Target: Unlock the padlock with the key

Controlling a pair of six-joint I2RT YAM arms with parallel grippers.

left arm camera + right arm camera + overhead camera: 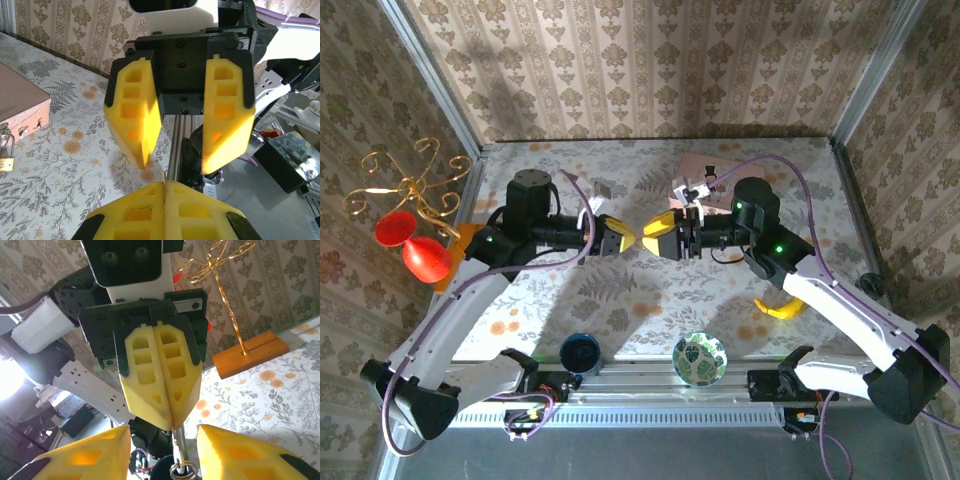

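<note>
Table [650, 300] carried a floral-print covering. On it lay a pink box [20, 100] at the far side, the padlock [5, 163] just beside it, a banana [778, 308] at right, and a wooden stand base [460, 250] at left.

A pink box [705, 170] lies on the flowered tablecloth [620, 300] behind the right gripper [658, 238], toward the far wall. Well off to the left of the left gripper [620, 238], at the table's edge, a gold wire stand [405, 185] rises from an orange wooden block [458, 252]. A red object is just beside it. A banana [780, 306] lies to the right of the right gripper, nearer the table's front. Nearer still, by the metal rail [640, 378], sit a blue cup [581, 352] and a green-patterned bowl [700, 358], set apart from each other. Patterned wallpaper [650, 60] covers the walls.
</note>
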